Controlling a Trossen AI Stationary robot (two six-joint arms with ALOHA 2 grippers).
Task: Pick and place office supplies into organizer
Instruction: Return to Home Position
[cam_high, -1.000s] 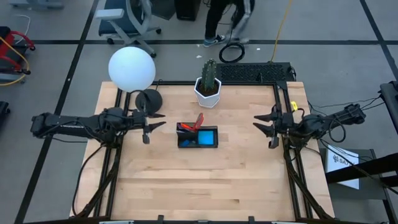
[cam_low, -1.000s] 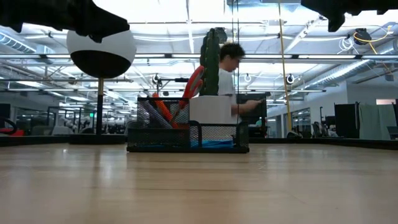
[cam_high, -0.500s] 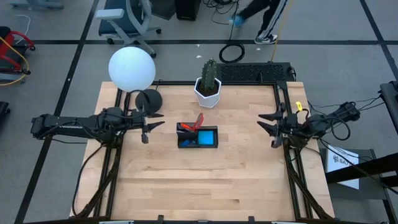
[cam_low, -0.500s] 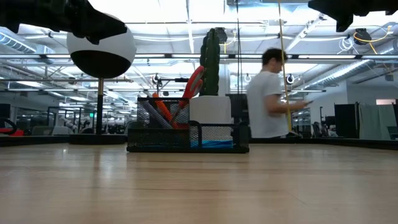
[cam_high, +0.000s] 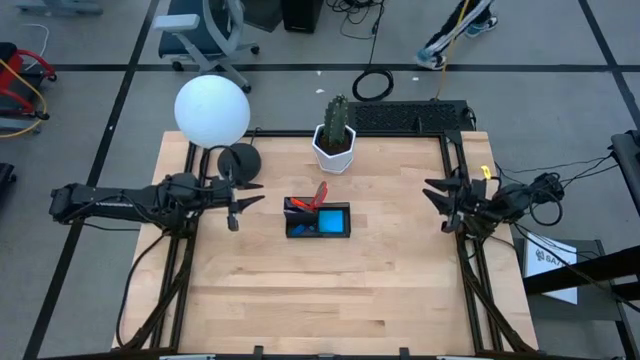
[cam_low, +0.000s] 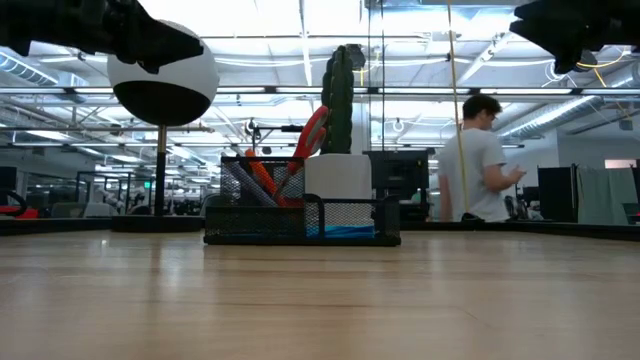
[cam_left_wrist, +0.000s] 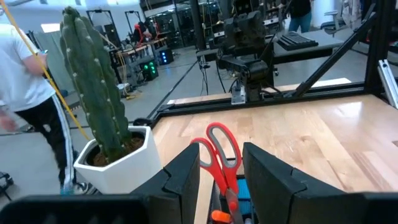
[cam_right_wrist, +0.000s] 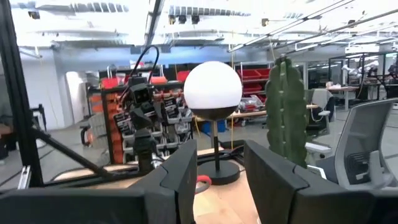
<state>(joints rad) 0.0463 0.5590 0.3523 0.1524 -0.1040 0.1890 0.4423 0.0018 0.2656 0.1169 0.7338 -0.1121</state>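
Note:
The black mesh organizer sits mid-table, also seen in the low view. Red-handled scissors stand in its left compartment with handles up, next to an orange pen. The bright blue pad lies in its right compartment. My left gripper hovers open, left of the organizer; its wrist view looks past the fingers at the scissors. My right gripper hovers open at the table's right edge, empty.
A cactus in a white hexagonal pot stands at the far edge behind the organizer. A lamp with a white globe and round black base stands far left. A person walks in the room beyond the table.
My right gripper has drawn back toward the table's right edge, staying high and open. The person behind the table has walked to the right.

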